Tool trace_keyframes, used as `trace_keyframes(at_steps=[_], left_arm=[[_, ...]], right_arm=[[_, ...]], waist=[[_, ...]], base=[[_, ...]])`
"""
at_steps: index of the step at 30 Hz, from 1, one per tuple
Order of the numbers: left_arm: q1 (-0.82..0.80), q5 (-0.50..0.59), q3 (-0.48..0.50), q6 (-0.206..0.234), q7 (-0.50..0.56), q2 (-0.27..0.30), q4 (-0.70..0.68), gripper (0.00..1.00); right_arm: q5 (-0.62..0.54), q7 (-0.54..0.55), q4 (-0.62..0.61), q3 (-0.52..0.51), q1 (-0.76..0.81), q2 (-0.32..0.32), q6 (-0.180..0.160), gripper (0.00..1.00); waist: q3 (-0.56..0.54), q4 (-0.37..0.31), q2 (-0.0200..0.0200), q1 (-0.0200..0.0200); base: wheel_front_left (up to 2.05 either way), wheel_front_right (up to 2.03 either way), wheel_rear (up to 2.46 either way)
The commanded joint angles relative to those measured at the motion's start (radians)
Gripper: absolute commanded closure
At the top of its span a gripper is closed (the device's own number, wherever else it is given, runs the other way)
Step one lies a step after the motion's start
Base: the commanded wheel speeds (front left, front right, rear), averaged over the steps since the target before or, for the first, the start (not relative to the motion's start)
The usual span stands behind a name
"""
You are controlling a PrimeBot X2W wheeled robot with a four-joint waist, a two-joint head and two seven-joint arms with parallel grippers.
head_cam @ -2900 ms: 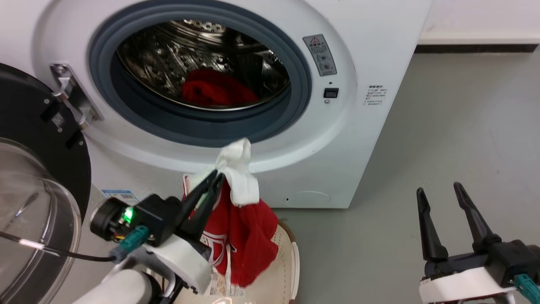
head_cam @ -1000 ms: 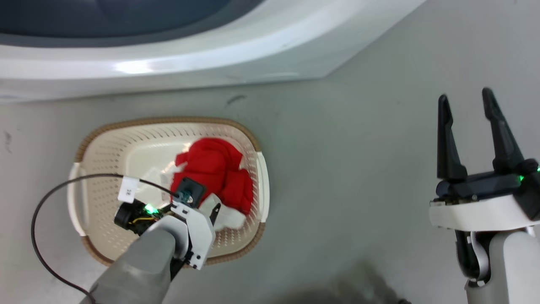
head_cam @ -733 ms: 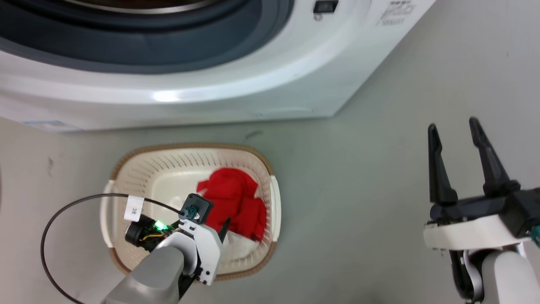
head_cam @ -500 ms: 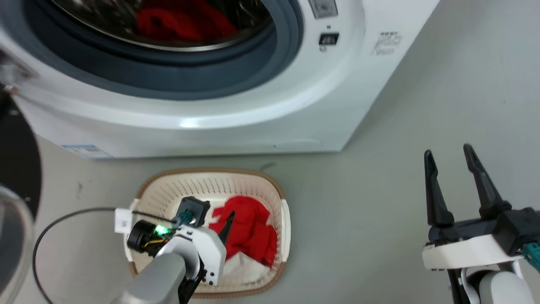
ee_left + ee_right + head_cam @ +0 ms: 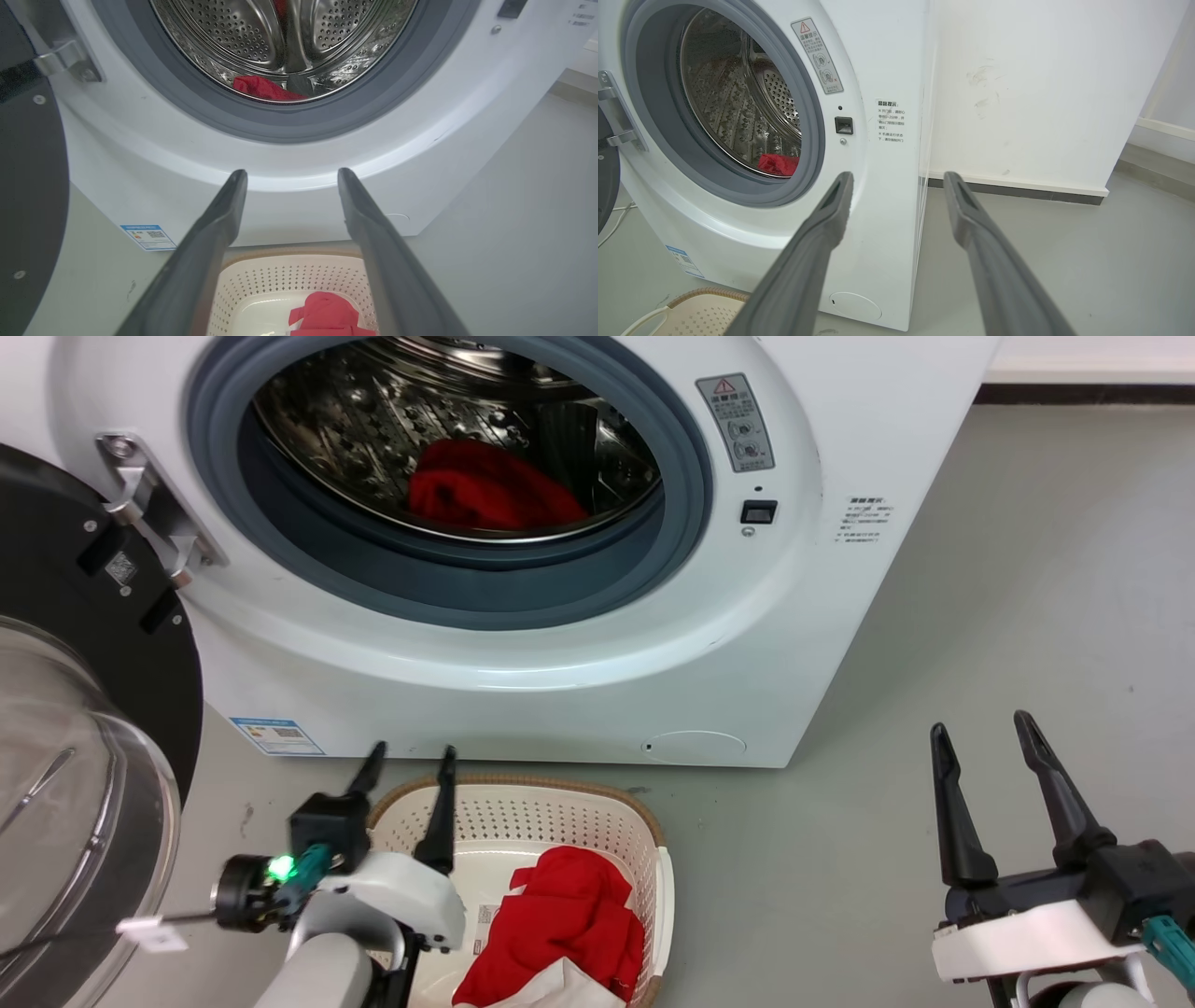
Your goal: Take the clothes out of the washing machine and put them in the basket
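On the floor (image 5: 980,569) before the washing machine (image 5: 560,653), the basket (image 5: 523,812) lies long axis left-right, red clothes (image 5: 569,915) in its right half, more in the drum (image 5: 490,490). Left gripper (image 5: 414,751) spread, empty, over its far rim; right gripper (image 5: 980,726) spread above free floor.

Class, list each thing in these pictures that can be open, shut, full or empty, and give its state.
Washing machine door: open, swung to the left.
Drum: holds a red garment.
Basket: partly filled, red and white clothes.
Left tool: open, empty.
Right tool: open, empty.
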Motion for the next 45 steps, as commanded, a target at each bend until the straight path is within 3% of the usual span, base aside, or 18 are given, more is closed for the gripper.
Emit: trace_keyframes(at_steps=[1,7,14,22,27,37,45], left_arm=[[0.02,0.019,0.028,0.009,-0.003,-0.007,-0.03,0.0],[0.083,0.133,0.17,0.004,-0.003,-0.052,-0.17,0.0],[-0.031,0.197,0.248,-0.039,-0.003,-0.079,-0.133,0.0],[-0.345,0.226,0.251,-0.119,0.003,-0.047,0.092,0.0],[-0.568,0.248,0.228,-0.158,0.068,-0.015,0.256,0.0],[-0.968,0.285,0.19,-0.215,0.253,0.063,0.529,0.0],[-1.24,0.308,0.142,-0.252,0.491,0.143,0.678,0.0]], right_arm=[[0.001,-0.002,-0.002,0.0,0.014,0.001,-0.001,0.0],[0.001,-0.002,-0.009,0.007,0.01,0.001,-0.001,0.0],[0.006,-0.002,-0.015,0.022,-0.032,0.001,-0.001,0.0],[0.013,-0.002,-0.028,0.035,-0.1,0.001,-0.001,0.0],[0.024,-0.002,-0.034,0.038,-0.138,0.001,-0.001,0.0],[0.067,-0.002,-0.053,0.052,-0.223,0.001,-0.001,0.0],[0.105,-0.002,-0.071,0.06,-0.269,0.002,-0.001,0.0]], waist=[[-0.005,0.005,0.0,0.0003],[-0.001,0.006,0.0,0.0003],[0.051,-0.021,0.0,0.0003],[0.174,-0.08,0.0,0.0003],[0.254,-0.117,0.0,0.0003],[0.421,-0.196,0.0,0.0003],[0.532,-0.251,0.0,0.0003]], base=[[0.0,0.0,0.0],[0.0,0.0,0.0],[0.0,0.0,0.0],[0.0,0.0,0.0],[0.0,0.0,0.0],[0.0,0.0,0.0],[0.0,0.0,0.0]])
